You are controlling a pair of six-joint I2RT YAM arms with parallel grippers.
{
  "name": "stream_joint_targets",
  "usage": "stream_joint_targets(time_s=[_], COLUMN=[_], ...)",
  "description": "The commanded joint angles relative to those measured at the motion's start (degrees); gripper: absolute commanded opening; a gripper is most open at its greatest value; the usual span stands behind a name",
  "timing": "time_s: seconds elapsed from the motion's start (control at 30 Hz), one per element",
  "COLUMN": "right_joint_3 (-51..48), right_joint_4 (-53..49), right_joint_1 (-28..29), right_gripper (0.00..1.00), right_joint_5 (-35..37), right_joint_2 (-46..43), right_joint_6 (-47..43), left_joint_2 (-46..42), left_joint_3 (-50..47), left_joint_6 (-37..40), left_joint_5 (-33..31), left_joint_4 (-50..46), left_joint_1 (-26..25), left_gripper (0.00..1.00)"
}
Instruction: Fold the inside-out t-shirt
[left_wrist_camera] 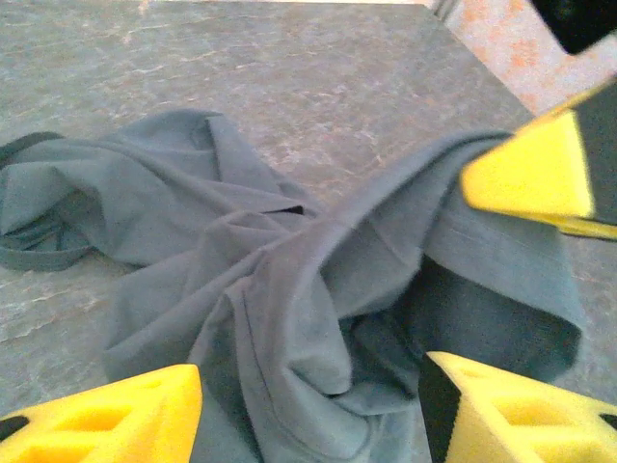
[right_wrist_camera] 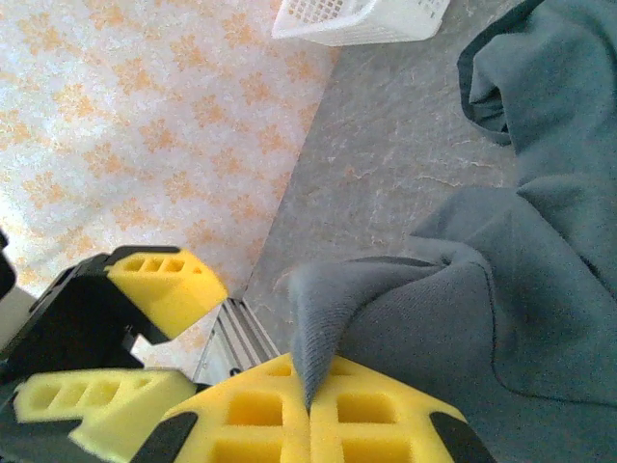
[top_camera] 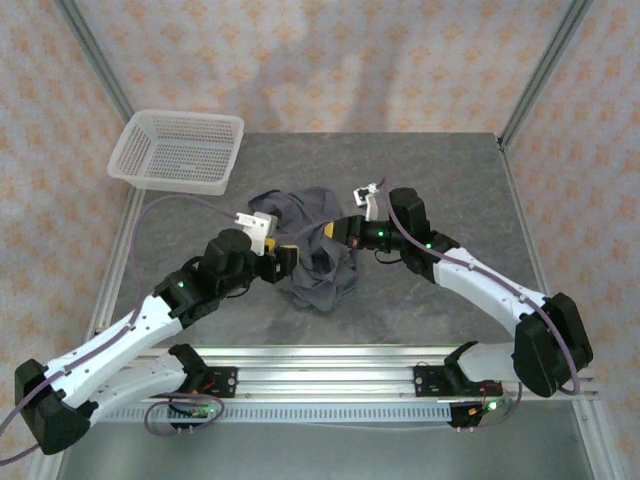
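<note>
Between the table's (top_camera: 450,200) side edges, the t-shirt (top_camera: 318,250) looks limp and light; right gripper (right_wrist_camera: 308,391) pinches a fold, left gripper (top_camera: 286,262) stands fingers apart; best gripped at hems.

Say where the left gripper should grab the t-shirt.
Grip the raised ridge of the t-shirt, bringing the open left gripper in from the side. The ridge stands off the table, between its fingers, while the right gripper pinches another fold.

Both arms reach inward; left fingers (left_wrist_camera: 106,415) apparently spread apart, right fingers (right_wrist_camera: 255,415) pressed together.
</note>
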Motion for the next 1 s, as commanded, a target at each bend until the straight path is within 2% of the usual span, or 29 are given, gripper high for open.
stream_joint_targets(time_s=[0.0, 0.07, 0.13, 0.17, 0.27, 0.37, 0.53, 0.63, 0.77, 0.97], right_joint_3=[2.15, 2.86, 2.53, 2.22, 2.33, 2.84, 2.88, 3.15, 3.09, 2.98], right_joint_4=[1.09, -1.76, -1.16, -0.3, 0.11, 0.19, -0.67, -2.12, -2.58, -3.01], right_joint_1=[-0.63, -1.32, -2.05, -2.23, -2.24, -2.21, -2.24, -2.24, -2.23, -2.24], right_gripper=[0.0, 0.0, 0.0, 0.0, 0.0, 0.0, 0.0, 0.0, 0.0, 0.0], right_joint_5=[2.37, 4.63, 3.52, 3.21, 3.16, 2.83, 2.59, 2.68, 2.8, 1.45], right_joint_2=[-0.63, -0.22, 0.23, 0.41, 1.08, 1.65, 0.96, 0.34, -0.29, -0.34], right_joint_6=[2.27, 2.65, 3.38, 3.9, 4.54, 5.5, 5.39, 4.57, 4.4, 4.6], left_joint_2=[-0.48, -1.91, -2.34, -1.36, 3.76, 8.78, 18.75, 23.88, 27.83, 28.25], left_joint_3=[-0.53, -0.59, -0.64, -0.08, 2.61, 2.23, 1.78, 4.79, 4.27, 2.8], left_joint_6=[1.59, 1.41, 2.3, 2.65, 5.42, 4.41, 2.69, 2.6, 4.18, 0.42], left_joint_5=[-3.22, 8.67, 20.03, 22.36, 18.68, 19.46, 17.06, 11.14, 6.21, 11.98], left_joint_4=[-2.92, -0.2, 5.72, 6.77, 4.56, 10.31, 17.88, 16.76, 20.64, 28.43], left_joint_1=[2.49, 5.84, 5.46, 4.46, 0.16, -1.04, -0.94, -0.82, 0.44, 5.72], left_gripper=[0.57, 0.57, 0.57, 0.57, 0.45, 0.41, 0.41, 0.43, 0.49, 0.52])
